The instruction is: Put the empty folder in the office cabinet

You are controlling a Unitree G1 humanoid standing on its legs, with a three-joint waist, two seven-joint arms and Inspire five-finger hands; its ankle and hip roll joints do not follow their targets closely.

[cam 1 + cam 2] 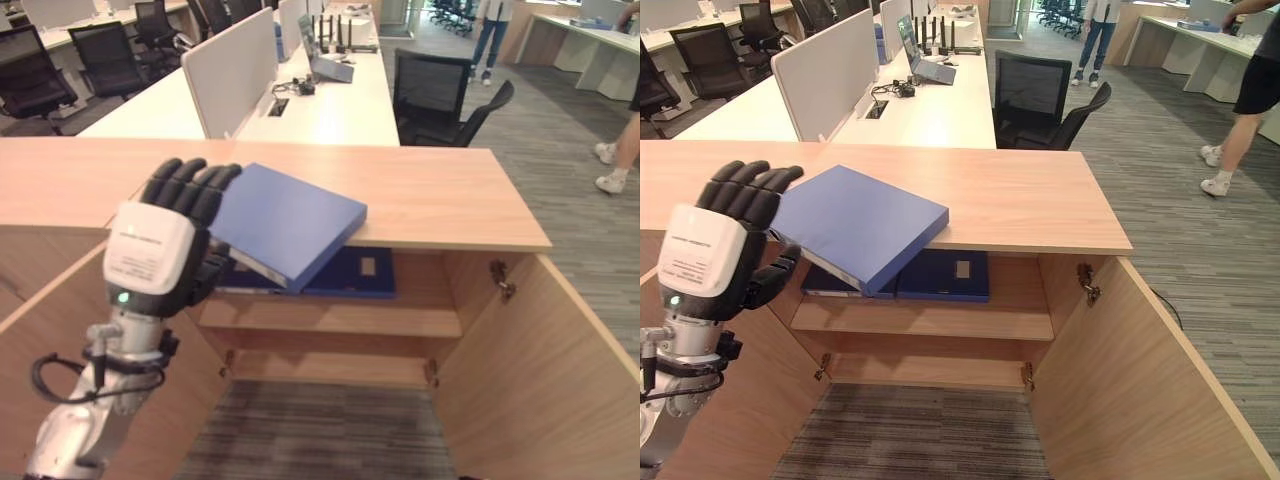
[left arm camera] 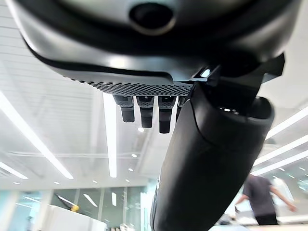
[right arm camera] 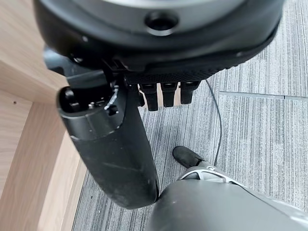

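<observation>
Left hand (image 1: 160, 245): fingers and thumb open, empty, beside blue folder (image 1: 285, 222) lying on cabinet top, jutting over its front edge. Right hand (image 3: 144, 72): fingers relaxed, empty, over floor.

Silver-grey left arm; its dark left hand (image 1: 165, 240) has black fingers, a white back cover and a small green light.

Well beyond my fingers, a long white desk (image 1: 330, 105) runs away from me with a pale upright divider panel (image 1: 235, 65) along its middle and an open grey laptop (image 1: 925, 62) on top. Off to the right of my fingers a black mesh office chair (image 1: 1035, 95) sits at that desk. Farther right, a person in white shoes (image 1: 1225, 160) stands on the grey striped carpet (image 1: 1180, 230).
</observation>
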